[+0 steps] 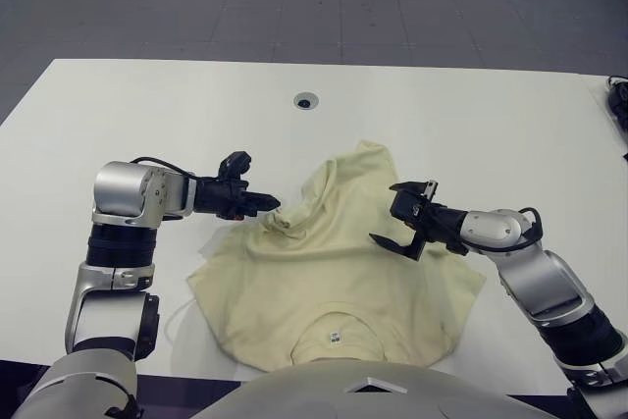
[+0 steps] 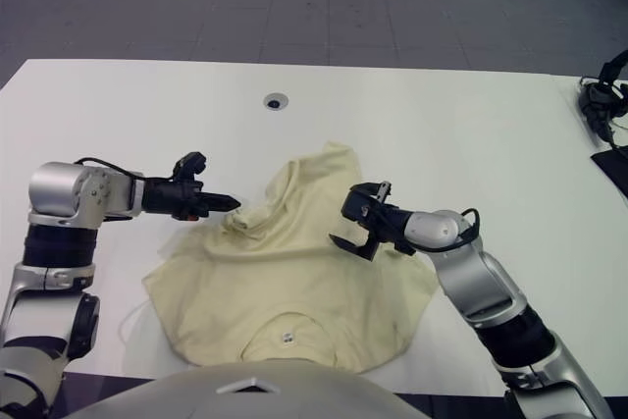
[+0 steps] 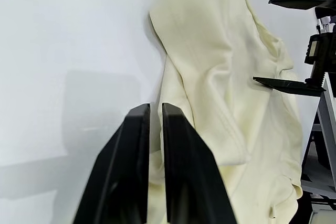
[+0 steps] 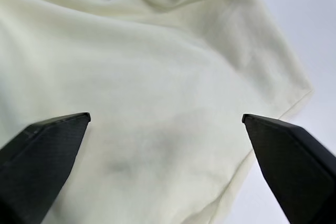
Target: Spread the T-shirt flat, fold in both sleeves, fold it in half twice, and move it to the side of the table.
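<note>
A pale yellow T-shirt lies rumpled on the white table, close to the edge nearest the robot, with its collar and a small neck label at that near edge. The far part of the cloth is bunched into a raised, folded peak, while the near part spreads flatter, though it is creased. The left gripper sits low at the shirt's left side, its two dark fingers drawn almost together with only a thin slit between them. Their tips meet a fold at the shirt's edge, and it is unclear whether any cloth is pinched there. The right gripper hangs over the shirt's right half, jaws spread wide apart — nothing between them but the fabric seen below in the right wrist view. A small round port is set into the tabletop beyond the shirt, well apart from it.
</note>
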`<action>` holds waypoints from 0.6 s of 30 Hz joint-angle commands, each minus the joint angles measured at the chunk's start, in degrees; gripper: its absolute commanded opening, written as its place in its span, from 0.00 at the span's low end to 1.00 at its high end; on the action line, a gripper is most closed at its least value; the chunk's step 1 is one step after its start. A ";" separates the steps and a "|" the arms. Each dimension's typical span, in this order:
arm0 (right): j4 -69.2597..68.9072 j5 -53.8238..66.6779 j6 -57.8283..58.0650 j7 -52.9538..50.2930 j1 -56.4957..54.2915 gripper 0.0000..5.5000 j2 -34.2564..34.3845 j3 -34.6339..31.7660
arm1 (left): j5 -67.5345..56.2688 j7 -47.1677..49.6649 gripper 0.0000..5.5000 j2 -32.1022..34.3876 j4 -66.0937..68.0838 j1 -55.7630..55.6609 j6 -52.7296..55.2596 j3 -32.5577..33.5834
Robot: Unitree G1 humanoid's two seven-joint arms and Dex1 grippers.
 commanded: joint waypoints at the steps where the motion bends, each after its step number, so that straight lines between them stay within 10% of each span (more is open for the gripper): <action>1: 0.19 -0.80 -0.33 -0.03 -1.04 0.98 -0.13 0.19 | 0.05 1.76 0.04 1.19 0.17 -1.74 -1.52 -1.35; 14: 0.18 -1.06 -0.48 0.07 -0.96 0.98 -0.18 0.02 | -3.41 1.72 0.42 2.12 1.04 -4.16 0.26 -2.31; 18: 0.24 -1.25 -0.39 0.06 -1.13 0.98 0.07 0.21 | -4.15 1.68 0.30 3.22 0.05 -2.67 -0.27 -4.05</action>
